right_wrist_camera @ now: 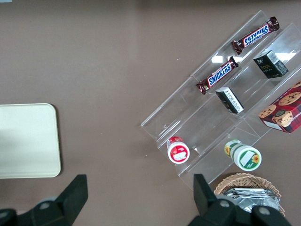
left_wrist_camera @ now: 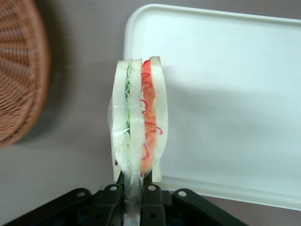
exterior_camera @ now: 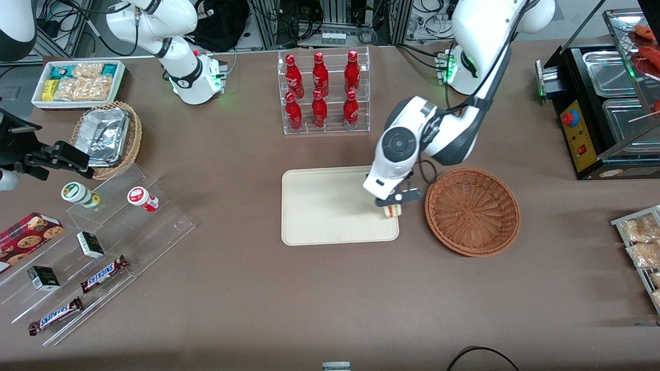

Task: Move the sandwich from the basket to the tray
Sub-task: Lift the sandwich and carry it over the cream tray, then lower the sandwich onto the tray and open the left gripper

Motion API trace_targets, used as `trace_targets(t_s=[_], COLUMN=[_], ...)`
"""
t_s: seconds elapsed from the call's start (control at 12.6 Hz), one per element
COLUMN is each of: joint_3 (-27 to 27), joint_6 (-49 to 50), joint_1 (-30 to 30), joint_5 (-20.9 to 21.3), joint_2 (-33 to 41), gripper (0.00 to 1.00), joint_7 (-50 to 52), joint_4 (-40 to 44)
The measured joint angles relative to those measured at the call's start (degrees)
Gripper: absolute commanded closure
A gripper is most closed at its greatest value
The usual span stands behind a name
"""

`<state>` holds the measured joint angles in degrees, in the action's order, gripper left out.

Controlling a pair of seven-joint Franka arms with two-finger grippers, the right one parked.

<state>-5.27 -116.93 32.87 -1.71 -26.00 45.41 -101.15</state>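
**Sandwich held at the tray's edge**

The left arm's pincer (exterior_camera: 396, 202) hangs over the edge of the tray (exterior_camera: 319, 206) that lies nearest the basket (exterior_camera: 472, 211). Its fingers are closed tight on the clear wrapping at the base of the sandwich (exterior_camera: 394, 211), so the wedge stands on edge out from the fingertips. In the wrist view the sandwich (left_wrist_camera: 138, 117) shows pale bread slices with a green layer and a red layer between them, all under clear film; part of it overlaps the tray's (left_wrist_camera: 225, 94) rounded corner and part overlaps the bare brown worktop (left_wrist_camera: 80, 141). Whether the sandwich touches the tray cannot be told.

The basket (left_wrist_camera: 21, 70), a round reddish-brown wicker bowl, sits on the worktop (exterior_camera: 330, 299) just beside the tray, toward the working arm's end, apart from the pincer (left_wrist_camera: 134, 195). The tray's cream surface is bare apart from the arm's shadow. A clear rack of red bottles (exterior_camera: 322, 90) stands farther from the front camera than the tray.
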Motion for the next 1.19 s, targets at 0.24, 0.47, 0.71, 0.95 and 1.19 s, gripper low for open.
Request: trace_targets(t_s=[0.24, 0.47, 0.71, 0.95, 1.19], joint_3=[-0.04, -0.13, -1.12, -2.22, -2.52], joint_6=[-2.56, -2.77, -6.07, -7.57, -7.62], joint_1=[3.43, 5.66, 5.95, 5.97, 5.97], joint_5=[-1.71, -2.15, -3.79, -4.06, -4.08], joint_2=[-4.10, -7.35, -9.34, -11.18, -12.15], gripper=[0.97, 0.97, 0.97, 0.97, 0.62], joint_7=[1.86, 4.09, 4.15, 4.19, 4.21], joint_4=[4.62, 8.93, 10.13, 10.60, 11.53])
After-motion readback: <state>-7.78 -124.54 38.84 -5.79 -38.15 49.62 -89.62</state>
